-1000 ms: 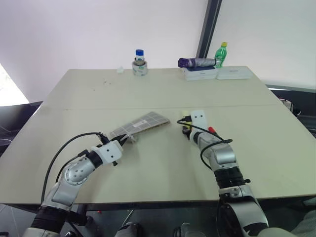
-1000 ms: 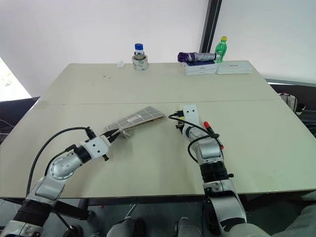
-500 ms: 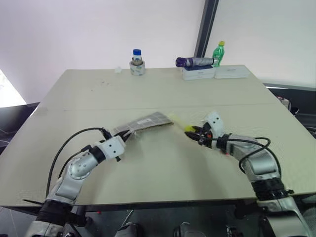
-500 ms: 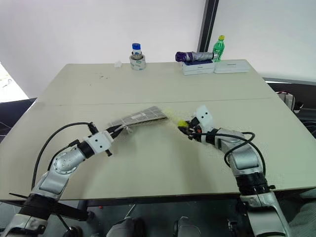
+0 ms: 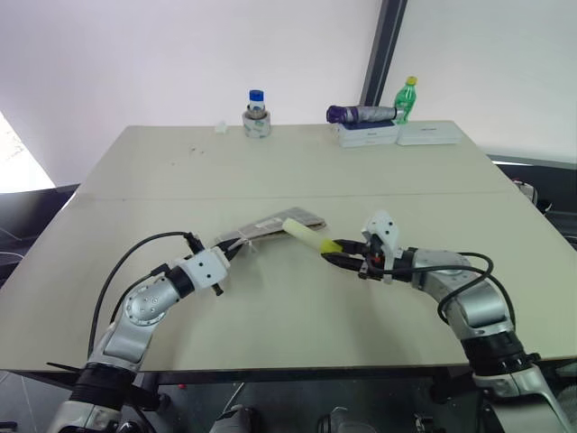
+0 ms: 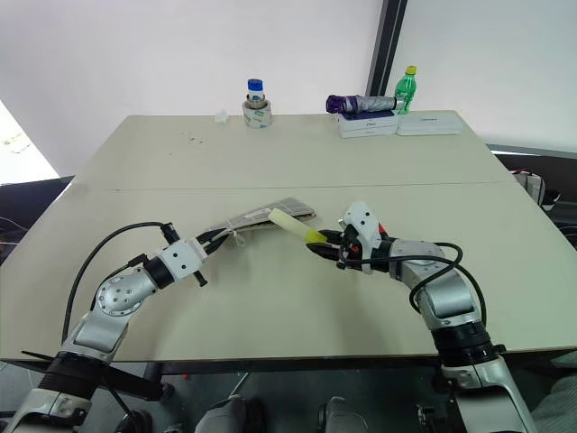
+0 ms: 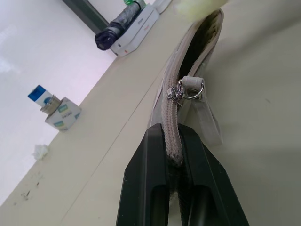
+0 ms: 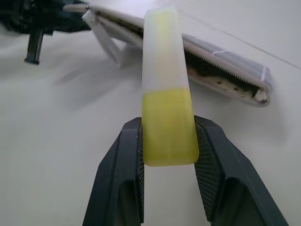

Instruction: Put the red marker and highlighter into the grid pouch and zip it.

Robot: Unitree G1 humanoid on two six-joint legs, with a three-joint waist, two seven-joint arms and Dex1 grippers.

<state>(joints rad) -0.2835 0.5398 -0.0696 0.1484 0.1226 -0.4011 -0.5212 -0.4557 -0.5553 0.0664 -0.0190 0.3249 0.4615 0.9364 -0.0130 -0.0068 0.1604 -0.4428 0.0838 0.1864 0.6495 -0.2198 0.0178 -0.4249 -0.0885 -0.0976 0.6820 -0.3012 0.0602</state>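
surface [image 5: 180, 180]: pale, seam across the middle
near: pouch [image 5: 270, 227]
far edge: tape roll [image 5: 256, 124], white boxes [image 5: 397, 134], green bottle [image 5: 406, 98]

Bare table [image 5: 297, 316] lies between the arms; only the highlighter [image 5: 306, 237] fronts the grid pouch [image 5: 270, 225] mouth.

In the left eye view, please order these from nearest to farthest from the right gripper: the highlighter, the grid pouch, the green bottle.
1. highlighter, held in the right gripper.
2. grid pouch, just beyond the highlighter's tip, toward the left gripper.
3. green bottle, at the table's far edge.
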